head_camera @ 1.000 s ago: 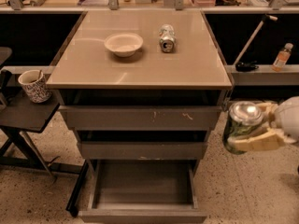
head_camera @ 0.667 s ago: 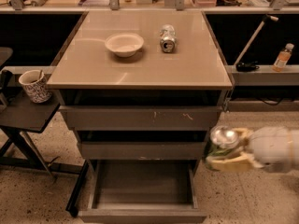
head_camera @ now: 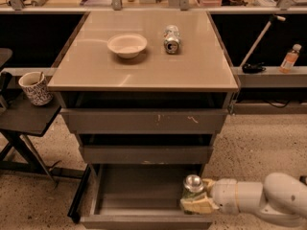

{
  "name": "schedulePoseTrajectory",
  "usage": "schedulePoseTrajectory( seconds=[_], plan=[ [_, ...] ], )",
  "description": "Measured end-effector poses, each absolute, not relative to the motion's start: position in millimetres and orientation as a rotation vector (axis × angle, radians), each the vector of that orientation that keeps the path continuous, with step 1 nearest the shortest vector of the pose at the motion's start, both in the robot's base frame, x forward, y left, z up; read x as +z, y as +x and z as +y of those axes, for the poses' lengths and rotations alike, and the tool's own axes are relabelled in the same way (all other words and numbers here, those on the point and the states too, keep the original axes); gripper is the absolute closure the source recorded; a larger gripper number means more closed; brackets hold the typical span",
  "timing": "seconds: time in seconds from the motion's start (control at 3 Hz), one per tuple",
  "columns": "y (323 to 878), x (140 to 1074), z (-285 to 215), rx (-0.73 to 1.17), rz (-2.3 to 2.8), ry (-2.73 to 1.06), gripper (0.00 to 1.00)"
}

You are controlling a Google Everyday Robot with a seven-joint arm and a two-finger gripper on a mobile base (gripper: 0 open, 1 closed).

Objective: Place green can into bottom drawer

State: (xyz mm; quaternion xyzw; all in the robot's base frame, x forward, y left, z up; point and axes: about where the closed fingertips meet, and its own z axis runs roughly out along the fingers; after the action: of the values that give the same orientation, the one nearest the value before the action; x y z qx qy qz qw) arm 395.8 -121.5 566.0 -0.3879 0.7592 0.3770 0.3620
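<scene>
End effector (head_camera: 197, 203) grips green can (head_camera: 193, 187) above bottom drawer (head_camera: 139, 188); speckled floor (head_camera: 268, 143).

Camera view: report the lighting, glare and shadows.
Camera view: warm, dim light; soft glare on the tabletop near the bowl; the two upper drawers have openings in shadow; the green can glints on top, in the pincer above the bottom drawer, right side.

Hand (head_camera: 195, 202), holding green can (head_camera: 193, 187), over open bottom drawer (head_camera: 139, 190).

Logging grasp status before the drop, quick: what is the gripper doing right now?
Gripper: closed, holding the mottled green drink can with silver top upright at the right side of the open, deep grey metal bottom drawer.
</scene>
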Motion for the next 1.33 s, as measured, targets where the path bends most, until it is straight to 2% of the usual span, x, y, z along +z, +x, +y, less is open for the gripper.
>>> schedulePoseTrajectory(
  seconds=[0.67,1.0,1.33],
  plan=[
    [405.7,540.8,-124.3,0.878,1.994,-0.889,1.00],
    [422.3,521.1,-109.2,0.804,1.948,-0.861,1.00],
    [461.2,471.4,-71.5,0.763,1.913,-0.821,1.00]
  ],
)
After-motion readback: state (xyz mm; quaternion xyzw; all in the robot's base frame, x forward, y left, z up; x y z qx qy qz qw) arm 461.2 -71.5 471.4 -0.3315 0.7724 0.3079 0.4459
